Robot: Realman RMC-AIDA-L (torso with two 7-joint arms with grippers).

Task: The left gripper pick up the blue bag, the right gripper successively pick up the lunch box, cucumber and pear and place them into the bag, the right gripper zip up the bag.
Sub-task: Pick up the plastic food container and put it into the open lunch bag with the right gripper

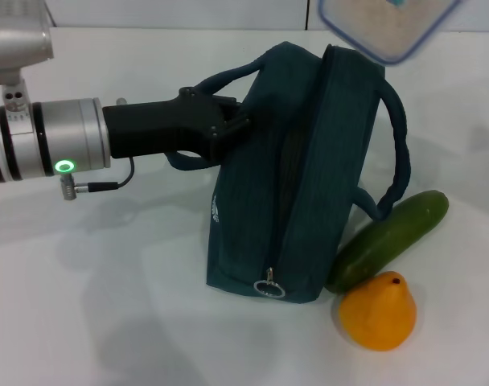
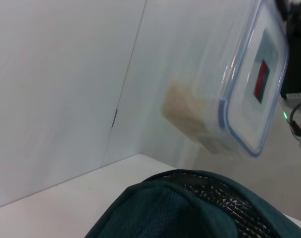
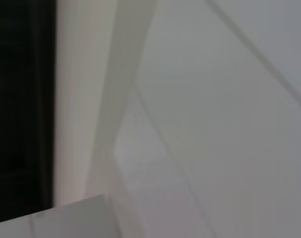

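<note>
The blue bag (image 1: 309, 185) stands on the white table, its top opening facing up and its ring-pull zipper (image 1: 269, 287) at the near lower end. My left gripper (image 1: 228, 121) is shut on the bag's fabric at its upper left side. The lunch box (image 1: 385, 24) hangs in the air above the bag's far right corner. In the left wrist view the lunch box (image 2: 249, 94) hangs tilted above the bag's foil-lined mouth (image 2: 215, 193), with my right gripper (image 2: 295, 12) showing as a dark shape behind it. The cucumber (image 1: 389, 237) lies against the bag's right side, with the pear (image 1: 379, 312) in front of it.
The white table (image 1: 92, 305) stretches bare to the left and in front of the bag. A white wall (image 2: 66, 89) stands behind the table. The right wrist view shows only pale surfaces and a dark band (image 3: 22, 99).
</note>
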